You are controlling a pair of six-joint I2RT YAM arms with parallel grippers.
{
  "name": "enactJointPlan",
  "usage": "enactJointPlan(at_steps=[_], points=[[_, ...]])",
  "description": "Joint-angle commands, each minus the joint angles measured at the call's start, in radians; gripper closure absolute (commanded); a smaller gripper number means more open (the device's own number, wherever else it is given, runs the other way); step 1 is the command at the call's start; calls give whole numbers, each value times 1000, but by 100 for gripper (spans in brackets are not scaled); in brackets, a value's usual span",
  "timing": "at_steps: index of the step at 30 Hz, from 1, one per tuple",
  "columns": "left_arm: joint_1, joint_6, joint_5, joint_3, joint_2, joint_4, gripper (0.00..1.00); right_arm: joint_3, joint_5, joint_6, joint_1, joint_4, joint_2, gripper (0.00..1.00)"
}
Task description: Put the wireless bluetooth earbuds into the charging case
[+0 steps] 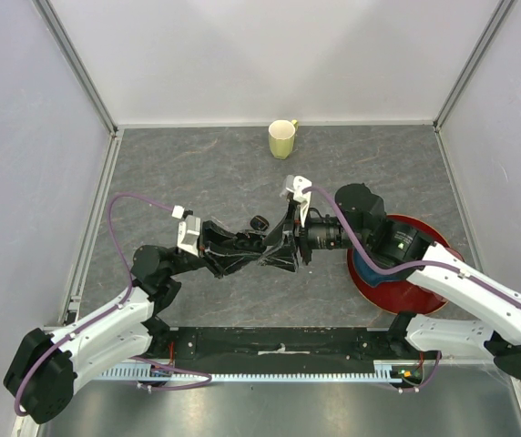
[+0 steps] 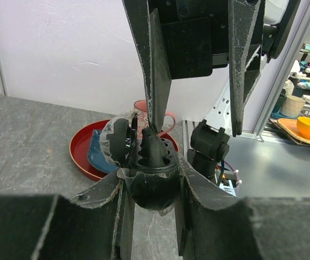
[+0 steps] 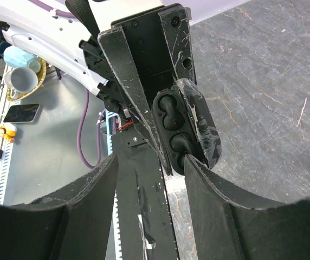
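The charging case (image 2: pixel 153 190), a glossy black pod, is held well above the table with my left gripper (image 2: pixel 154 176) shut on its body and its lid (image 2: pixel 116 142) swung open. One earbud (image 3: pixel 167 111) sits in the upper socket. A second earbud (image 3: pixel 180 144) rests in the lower socket, still standing a little proud in the left wrist view. My right gripper (image 3: pixel 152 158) is open over the case, one fingertip (image 3: pixel 194 161) against that second earbud. A small black rounded object lies on the table just beyond the grippers (image 1: pixel 279 248).
A yellow-green mug (image 1: pixel 282 138) stands at the back centre. A red plate (image 1: pixel 370 287) holding a blue dish (image 2: pixel 96 155) and a pink mug (image 2: pixel 143 110) sits under the right arm. The table's front rail (image 1: pixel 279 364) runs along the near edge.
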Motion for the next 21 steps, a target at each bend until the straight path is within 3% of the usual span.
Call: enactJointPlan(at_steps=[1,8,15,21], points=[[-4,38,-1,8,-12,51,98,-14,-4,-21,2,17,33,41],[-4,38,-5,9,-4,51,98,-21,-136,-27,1,10,3,41],[-4,36,-7,2,-6,51,98,-4,-67,-39,-1,33,-81,41],[-4,36,-11,-7,-13,50,98,1,80,4,-1,81,-128,41]])
